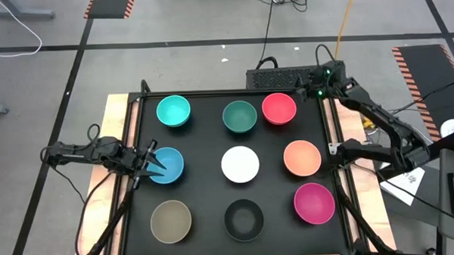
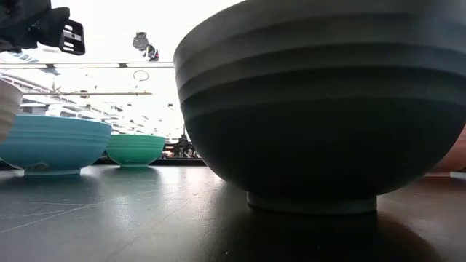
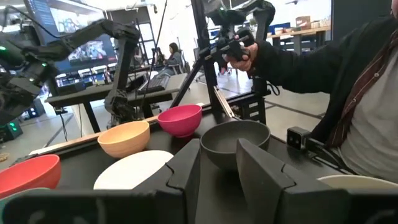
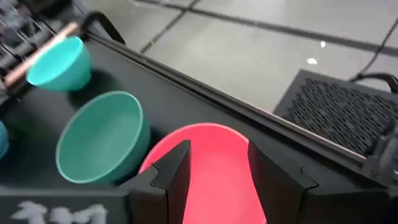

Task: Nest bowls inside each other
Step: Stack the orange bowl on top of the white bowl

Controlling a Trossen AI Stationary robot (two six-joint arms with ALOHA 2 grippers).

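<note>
Nine bowls stand upright in three rows on the black table top: turquoise [image 1: 173,111], dark green [image 1: 239,116], red-pink [image 1: 278,108], blue [image 1: 168,164], white [image 1: 240,165], orange [image 1: 301,157], tan [image 1: 170,221], black [image 1: 243,219] and magenta [image 1: 314,202]. None is inside another. My left gripper [image 1: 151,165] [image 3: 217,174] is open at the blue bowl's left rim. My right gripper [image 1: 316,90] [image 4: 217,168] is open near the table's far right corner, with the red-pink bowl [image 4: 217,174] in front of its fingers. My left gripper reaches in level from the table's left, its spread fingers at the blue bowl's left rim [image 1: 157,162]. I cannot tell whether a finger touches the rim. The bowl stands flat on the table.
A black box [image 1: 282,78] sits just beyond the table's far edge. A person [image 3: 348,81] stands off the table's near side, one hand on a controller. A raised frame [image 1: 139,100] runs around the table top. The gaps between bowls along the rows are mostly wide.
</note>
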